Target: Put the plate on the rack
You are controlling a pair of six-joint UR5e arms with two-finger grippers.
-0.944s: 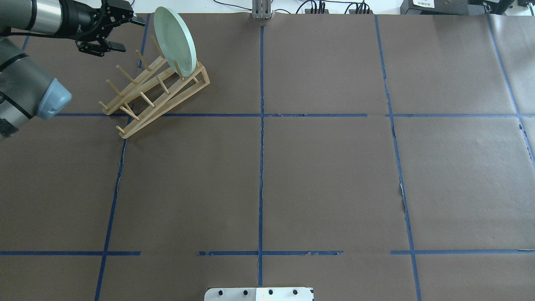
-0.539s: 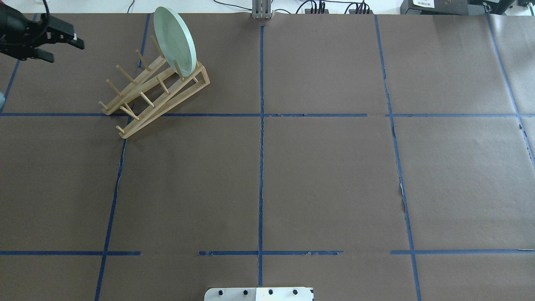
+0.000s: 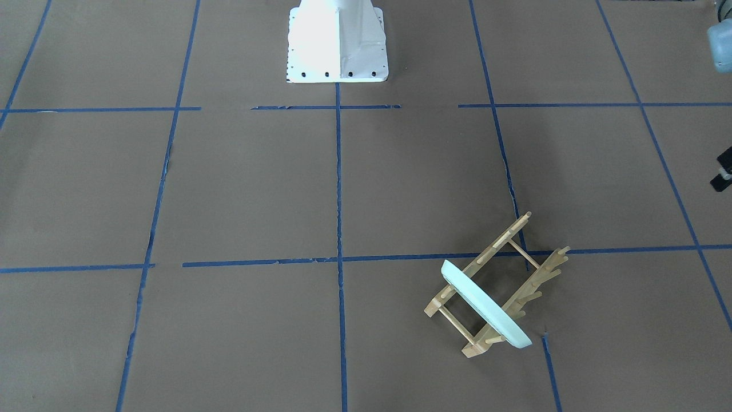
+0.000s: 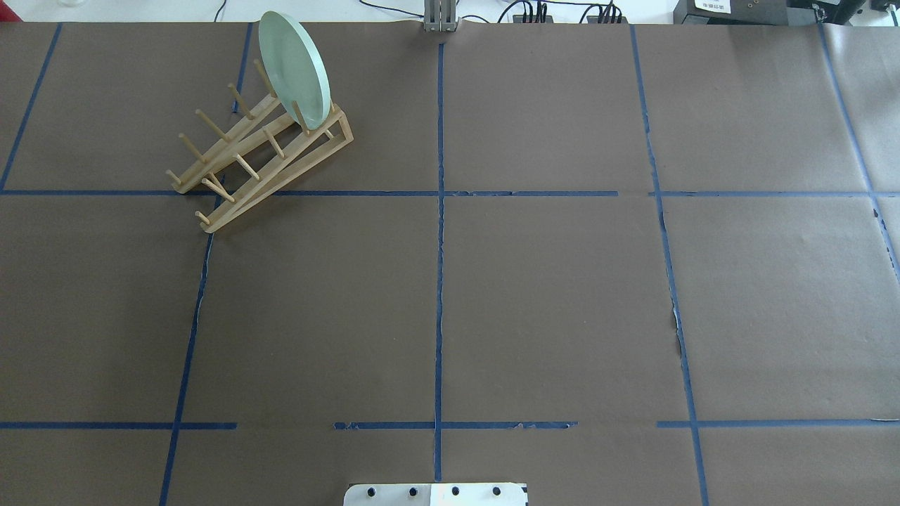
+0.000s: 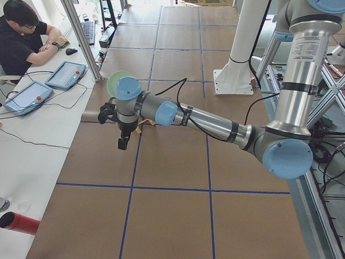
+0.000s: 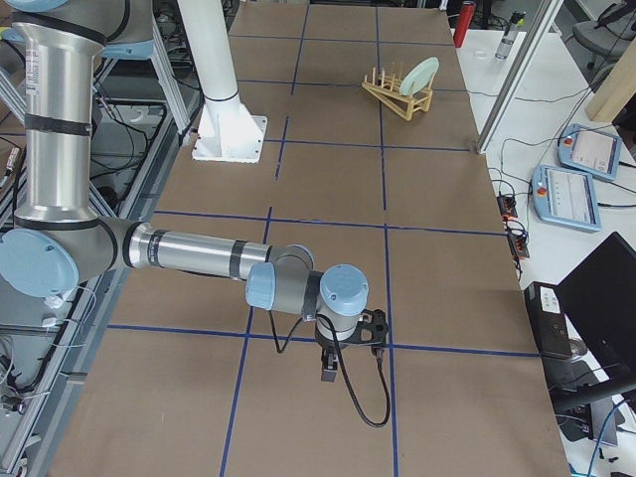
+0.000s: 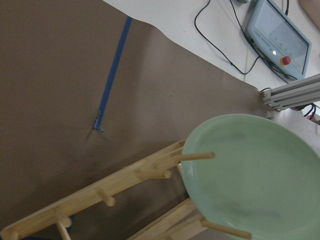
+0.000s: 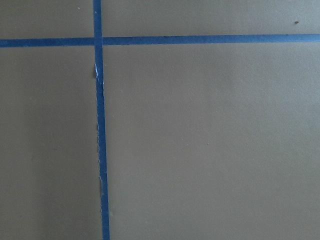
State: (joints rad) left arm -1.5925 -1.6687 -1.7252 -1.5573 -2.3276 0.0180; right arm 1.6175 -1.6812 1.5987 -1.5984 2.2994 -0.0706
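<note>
The plate (image 4: 294, 67) is standing on its edge in the rack (image 4: 260, 151), tilted, slotted between the pegs at the rack's end farthest from the robot; in the left wrist view two pegs are crossing in front of its green face, one on each rail; the rack is sitting at an angle on the far left part of the table (image 4: 562, 281), straddling a line of blue tape (image 4: 439, 281), and its other pegs are holding nothing; the left gripper (image 5: 122, 145) is hanging fingers-down above the table beside the rack, apart from both rack and plate, and its fingers are spread; the right gripper (image 6: 329, 376) is hovering low over the brown paper at the opposite end of the table, well apart from the rack, near a crossing of tape lines, and its fingers are spread too; a person in black (image 5: 21, 38) is sitting at a white desk beyond the table's far edge.
</note>
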